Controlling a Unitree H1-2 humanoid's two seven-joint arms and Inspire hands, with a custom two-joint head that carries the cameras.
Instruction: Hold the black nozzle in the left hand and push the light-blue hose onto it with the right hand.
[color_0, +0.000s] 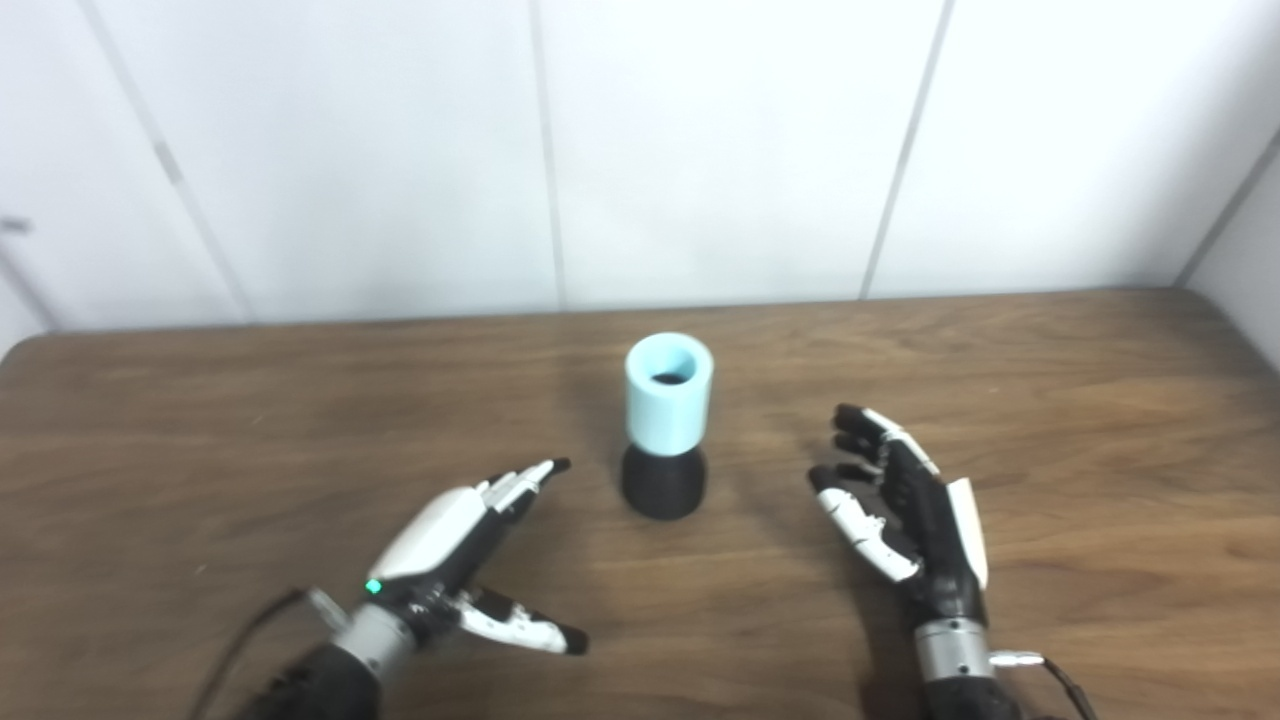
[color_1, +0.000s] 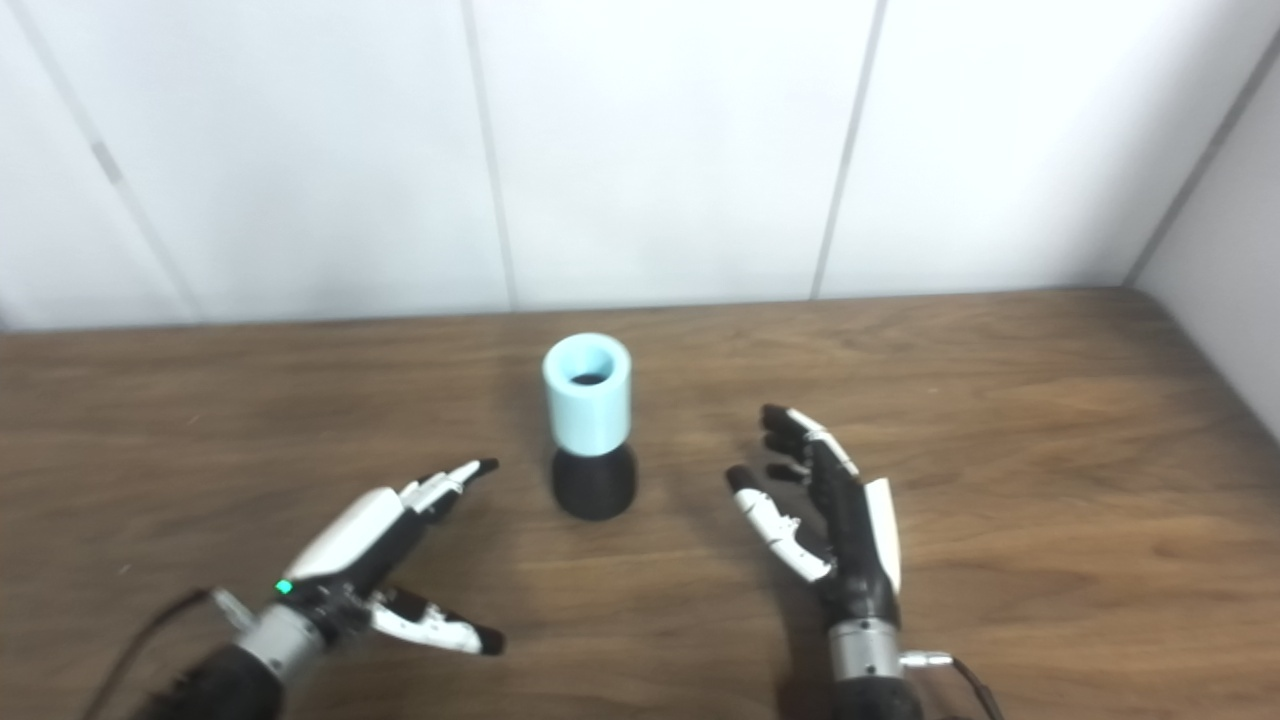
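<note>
The light-blue hose (color_0: 669, 391), a short wide tube, stands upright on top of the black nozzle (color_0: 663, 482) in the middle of the wooden table (color_0: 1100, 420). Its open end faces up. My left hand (color_0: 470, 545) lies low at the near left, open, fingers stretched toward the nozzle and thumb spread toward the front, a short gap away from it. To the right of the nozzle my right hand (color_0: 900, 510) is open too, palm turned to the left, fingers pointing away from me, holding nothing.
White wall panels (color_0: 700, 150) rise just behind the table's far edge. A side wall closes in at the far right corner (color_1: 1210, 280). Cables trail from both wrists at the bottom edge.
</note>
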